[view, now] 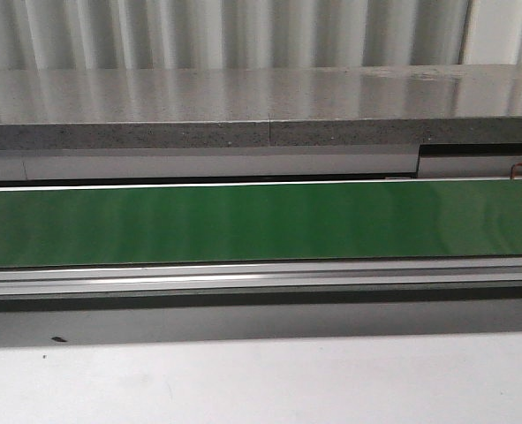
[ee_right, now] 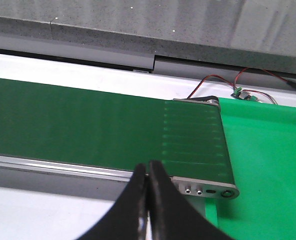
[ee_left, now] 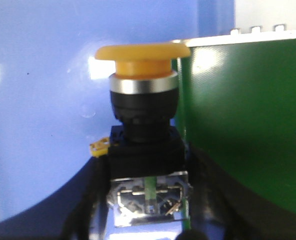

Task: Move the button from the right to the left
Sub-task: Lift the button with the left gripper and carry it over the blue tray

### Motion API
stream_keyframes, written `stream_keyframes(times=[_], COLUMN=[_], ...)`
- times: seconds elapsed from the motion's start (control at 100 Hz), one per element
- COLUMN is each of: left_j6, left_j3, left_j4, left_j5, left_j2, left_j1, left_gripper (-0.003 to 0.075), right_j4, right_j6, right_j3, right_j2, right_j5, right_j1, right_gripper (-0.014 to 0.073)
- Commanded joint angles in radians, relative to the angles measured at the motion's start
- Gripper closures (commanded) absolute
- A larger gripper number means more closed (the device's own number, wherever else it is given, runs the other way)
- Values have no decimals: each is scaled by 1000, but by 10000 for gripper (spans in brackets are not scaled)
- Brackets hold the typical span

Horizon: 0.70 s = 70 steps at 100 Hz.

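A long green conveyor belt (view: 261, 221) ran below a speckled grey stone ledge (view: 243, 106). The yellow-capped push-button with its dark boxy body (ee_left: 143, 120) sat clamped in the left gripper (ee_left: 148, 200) — over a blue surface (ee_left: 42, 110) beside the belt — while the right gripper (ee_right: 149, 175) was pressed shut, holding nothing.

The light is bright and even. The grey counter (view: 243, 97) shines with white streaks, strongest near its far right corner. The green belt (view: 261, 221) has soft pale stripes of glare. A dark shadow lies under its near edge. In the left wrist view the button (ee_left: 143, 115) looks blurry, and white spots glare behind it. The right wrist view is sharp.
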Motion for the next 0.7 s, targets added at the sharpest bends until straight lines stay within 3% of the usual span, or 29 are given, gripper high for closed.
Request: stream_keyframes(times=[0.0,0.23,0.56,0.69], left_j6=[8,8,8,8], left_j3=[-25,-23,-23,-23], left_j4=[0,-7,-21,-29], left_j5=[-11,-45,-60,-63], left_j2=[-14,50,151,154], left_j1=[31,88,88,88], left_gripper=[711,711,706,589], right_j4=[8,8,8,8], right_j6=[-5,-5,-5,-5], right_j3=[-26,-26,-26,-26], right_j2=[10,10,10,10], right_j5=[-82,-82,-82,-82], right_j1=[-2,-2,-2,-2], right_gripper=[662,662,662,662])
